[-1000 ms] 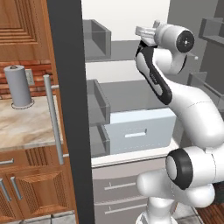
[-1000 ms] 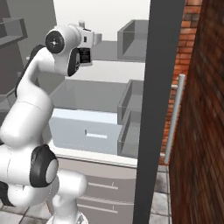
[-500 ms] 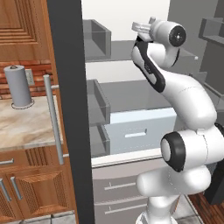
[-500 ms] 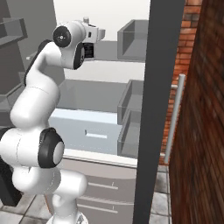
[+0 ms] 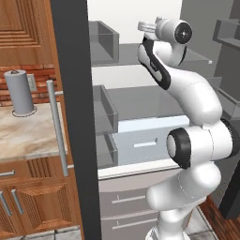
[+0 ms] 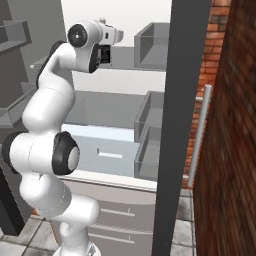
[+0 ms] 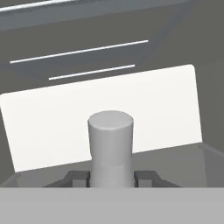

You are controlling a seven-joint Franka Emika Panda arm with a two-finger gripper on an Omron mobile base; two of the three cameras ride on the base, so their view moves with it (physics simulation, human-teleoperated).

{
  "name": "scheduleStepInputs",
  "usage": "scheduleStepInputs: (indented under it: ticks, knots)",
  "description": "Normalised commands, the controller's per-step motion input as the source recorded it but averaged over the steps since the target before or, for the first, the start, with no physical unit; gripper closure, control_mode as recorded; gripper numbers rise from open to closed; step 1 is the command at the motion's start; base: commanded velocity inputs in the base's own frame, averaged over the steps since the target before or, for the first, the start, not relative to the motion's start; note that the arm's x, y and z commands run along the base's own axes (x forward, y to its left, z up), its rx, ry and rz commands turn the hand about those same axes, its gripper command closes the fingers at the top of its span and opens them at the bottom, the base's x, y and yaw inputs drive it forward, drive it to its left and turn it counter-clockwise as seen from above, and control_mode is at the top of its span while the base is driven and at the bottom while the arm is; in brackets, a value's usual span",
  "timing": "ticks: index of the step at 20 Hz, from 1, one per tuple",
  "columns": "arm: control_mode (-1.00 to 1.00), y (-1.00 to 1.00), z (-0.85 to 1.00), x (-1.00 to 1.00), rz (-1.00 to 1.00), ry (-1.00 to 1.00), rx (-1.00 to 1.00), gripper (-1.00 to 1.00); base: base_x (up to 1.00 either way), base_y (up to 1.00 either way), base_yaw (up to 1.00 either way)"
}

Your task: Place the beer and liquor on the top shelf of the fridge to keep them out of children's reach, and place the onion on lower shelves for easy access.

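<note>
In the open fridge (image 5: 70,117), at the height of the top shelf (image 5: 126,58), you see the arm reaching inward with the gripper (image 5: 147,28) raised beside the upper grey bin (image 5: 104,40). From the right base camera the gripper (image 6: 105,52) sits in front of the white interior, level with another upper bin (image 6: 152,45).

Hand camera: your two dark fingertips (image 7: 78,178) press against either side of a pale, round-topped neck, that of the liquor (image 7: 110,144). The jaws are pinched on this neck, and the bottle's body lies below the frame, so you cannot see it. Beyond the neck lies a white panel (image 7: 166,109) with grey surfaces above it.

Left base camera: a pale drawer (image 5: 140,140) sits low in the fridge. Outside, left of the door's bar handle (image 5: 57,126), a grey cylinder (image 5: 18,91) stands upright on the marble counter (image 5: 28,136).
</note>
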Motion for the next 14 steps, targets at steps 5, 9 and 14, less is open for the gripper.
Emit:
scheduleStepInputs:
  ticks: [5,9,14]
  knots:
    - [-1.00,0.00,-0.04,0.41,0.00,0.01,0.00,1.00,0.00,0.00,0.00]
    - [-1.00,0.00,-0.12,0.37,0.00,0.00,0.00,1.00,0.00,0.00,0.00]
    - [-1.00,0.00,-0.20,0.36,0.00,0.01,0.00,1.00,0.00,0.00,0.00]
